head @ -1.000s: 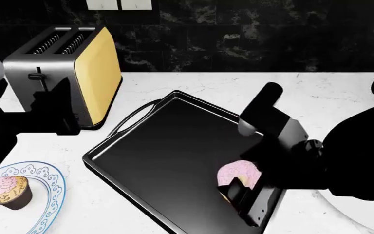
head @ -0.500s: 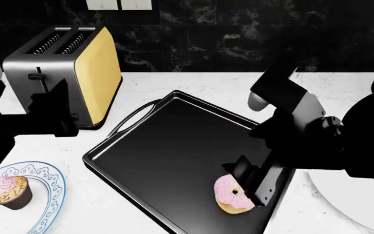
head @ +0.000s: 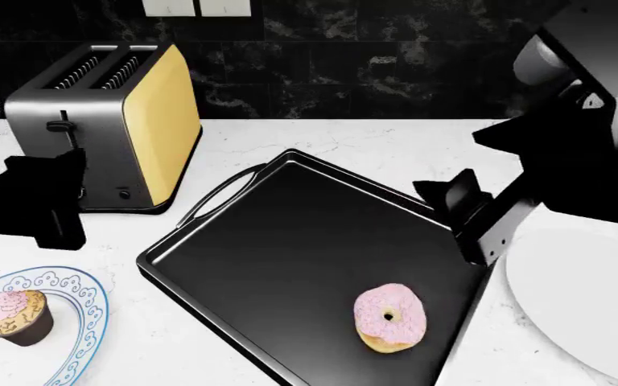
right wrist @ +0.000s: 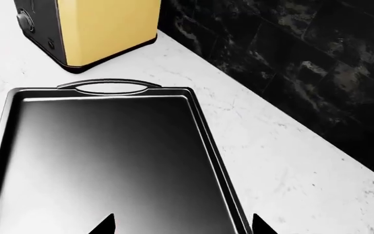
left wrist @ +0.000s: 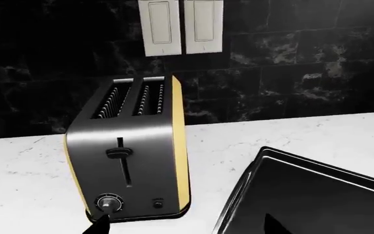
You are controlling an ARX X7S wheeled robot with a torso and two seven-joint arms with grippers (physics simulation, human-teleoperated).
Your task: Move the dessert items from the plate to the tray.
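The pink-iced ring doughnut [head: 389, 318] lies flat on the black tray [head: 277, 241], near its front right corner. The cupcake [head: 17, 315], in a dark brown wrapper, stands on the blue-patterned plate [head: 86, 310] at the front left. My right gripper [head: 470, 221] is open and empty, raised over the tray's right rim, well above the doughnut. In the right wrist view its tips [right wrist: 183, 226] frame bare tray [right wrist: 109, 156]. My left gripper [head: 57, 201] is open and empty, hovering in front of the toaster, behind the plate. Its tips [left wrist: 187, 229] show in the left wrist view.
A steel toaster with yellow sides [head: 116, 121] stands at the back left, close to the tray's handle [head: 218, 193]; it also shows in the left wrist view [left wrist: 128, 161] and right wrist view [right wrist: 89, 29]. A large white round dish [head: 582, 301] lies right of the tray. A black tiled wall is behind.
My right gripper has let go of the doughnut, which now lies flat on the tray, and has lifted up and back to the right. My left arm has shifted slightly left.
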